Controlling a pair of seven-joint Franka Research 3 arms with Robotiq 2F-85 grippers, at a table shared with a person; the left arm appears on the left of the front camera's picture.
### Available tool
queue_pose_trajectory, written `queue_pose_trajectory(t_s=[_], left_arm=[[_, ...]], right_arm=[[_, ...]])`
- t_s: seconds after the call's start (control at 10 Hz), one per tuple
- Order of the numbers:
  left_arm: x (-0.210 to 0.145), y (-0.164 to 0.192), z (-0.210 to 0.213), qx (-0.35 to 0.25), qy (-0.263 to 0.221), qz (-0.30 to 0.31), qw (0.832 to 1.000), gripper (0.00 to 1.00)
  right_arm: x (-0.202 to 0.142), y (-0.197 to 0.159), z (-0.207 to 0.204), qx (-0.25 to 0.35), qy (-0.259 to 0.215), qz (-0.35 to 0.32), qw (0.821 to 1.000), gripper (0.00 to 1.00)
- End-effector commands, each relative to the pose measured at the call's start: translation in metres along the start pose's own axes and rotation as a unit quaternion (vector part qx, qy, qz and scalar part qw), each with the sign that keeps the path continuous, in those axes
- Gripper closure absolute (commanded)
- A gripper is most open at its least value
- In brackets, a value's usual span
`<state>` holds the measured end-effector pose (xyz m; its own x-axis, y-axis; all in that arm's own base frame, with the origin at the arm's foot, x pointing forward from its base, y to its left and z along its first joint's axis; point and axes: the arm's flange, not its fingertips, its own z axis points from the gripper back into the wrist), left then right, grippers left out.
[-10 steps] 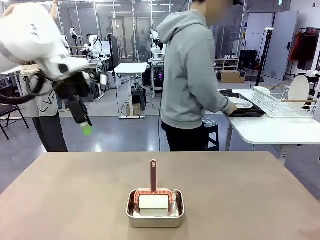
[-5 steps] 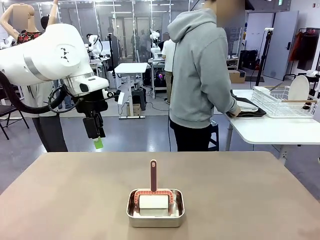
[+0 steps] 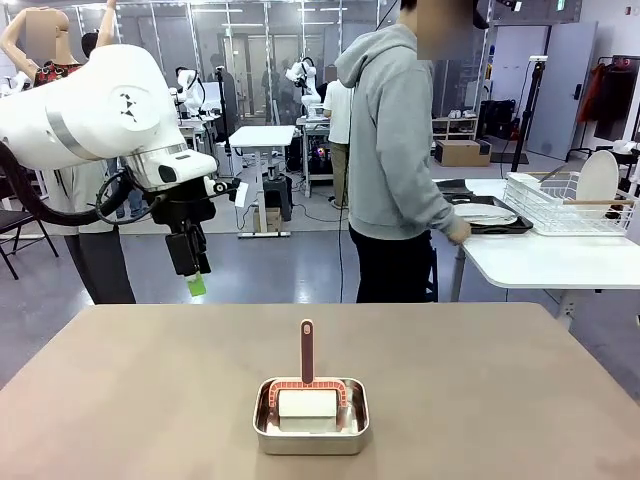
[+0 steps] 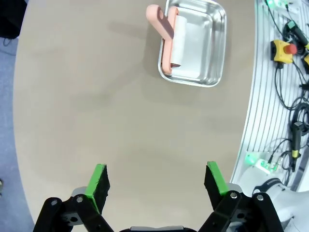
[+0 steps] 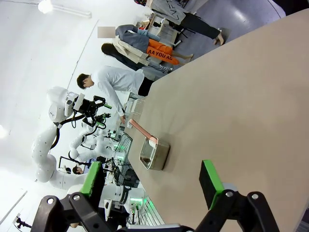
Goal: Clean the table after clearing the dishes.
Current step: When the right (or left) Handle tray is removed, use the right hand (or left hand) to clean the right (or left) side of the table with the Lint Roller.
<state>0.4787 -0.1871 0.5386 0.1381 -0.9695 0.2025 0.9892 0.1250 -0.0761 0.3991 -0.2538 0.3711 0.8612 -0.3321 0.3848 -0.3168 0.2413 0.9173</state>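
Observation:
The brownish table [image 3: 140, 390] holds a small steel pan [image 3: 311, 418] with an upright pink-handled white roller in it. My left gripper [image 3: 197, 284] hangs open above the table's far left edge, pointing down. In the left wrist view it [image 4: 157, 181] stands open over bare table [image 4: 87, 96], with the pan [image 4: 194, 42] farther off. My right gripper [image 5: 150, 180] is open with nothing between its fingers, over the table [image 5: 231, 96]. The dishes [image 3: 484, 212], a white plate on a dark tray, lie on the white side table under the person's hand [image 3: 459, 230].
A person in a grey hoodie [image 3: 395, 140] stands at the far side, turned to the white side table [image 3: 540, 262]. A wire rack [image 3: 570, 205] with an upright plate stands there. The pan [image 5: 154, 154] sits near the table's left edge in the right wrist view.
My left arm swung down and right to the table's far left edge and is moving now. The person shifted right along the side table with the tray.

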Motion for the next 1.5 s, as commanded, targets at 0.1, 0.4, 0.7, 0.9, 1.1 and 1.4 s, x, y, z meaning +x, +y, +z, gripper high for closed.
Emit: queue_pose_trajectory(t_s=[0.1,0.4,0.7,0.9,1.1,1.4], left_arm=[[0.04,0.019,-0.039,-0.014,0.025,-0.054,0.998,0.0],[0.083,0.034,-0.065,-0.043,0.057,-0.083,0.994,0.0],[0.118,0.045,-0.086,-0.065,0.079,-0.087,0.991,0.0],[0.14,0.044,-0.094,-0.072,0.085,-0.092,0.989,0.0],[0.158,0.044,-0.1,-0.1,0.092,-0.083,0.987,0.0],[0.172,0.044,-0.119,-0.134,0.101,-0.069,0.983,0.0]], right_arm=[[0.0,0.004,0.0,-0.001,0.002,0.002,1.0,0.0],[0.0,0.004,0.0,-0.001,0.002,0.002,1.0,0.0],[0.0,0.004,0.0,-0.001,0.002,0.002,1.0,0.0],[0.0,0.004,0.0,-0.001,0.002,0.002,1.0,0.0],[0.0,0.004,0.0,-0.001,0.002,0.002,1.0,0.0],[0.0,0.004,0.0,-0.001,0.002,0.002,1.0,0.0]])
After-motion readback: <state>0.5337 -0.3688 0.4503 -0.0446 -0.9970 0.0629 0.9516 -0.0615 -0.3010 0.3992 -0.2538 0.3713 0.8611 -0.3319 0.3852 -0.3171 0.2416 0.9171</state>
